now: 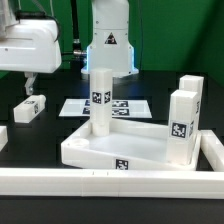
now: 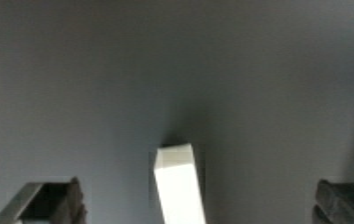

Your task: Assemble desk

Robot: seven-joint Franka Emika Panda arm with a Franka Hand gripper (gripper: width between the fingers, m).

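White desk top (image 1: pixel 110 150) carried three upright legs (image 1: pixel 100 100); one leg stayed loose on counter. Gripper (image 1: pixel 32 85) jaws stood open, empty.

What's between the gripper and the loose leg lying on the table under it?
Nothing visible. In the exterior view the gripper hangs open above the loose leg, with only bare black table around it. The wrist view shows one white leg between the open fingers, no other part in the gap.
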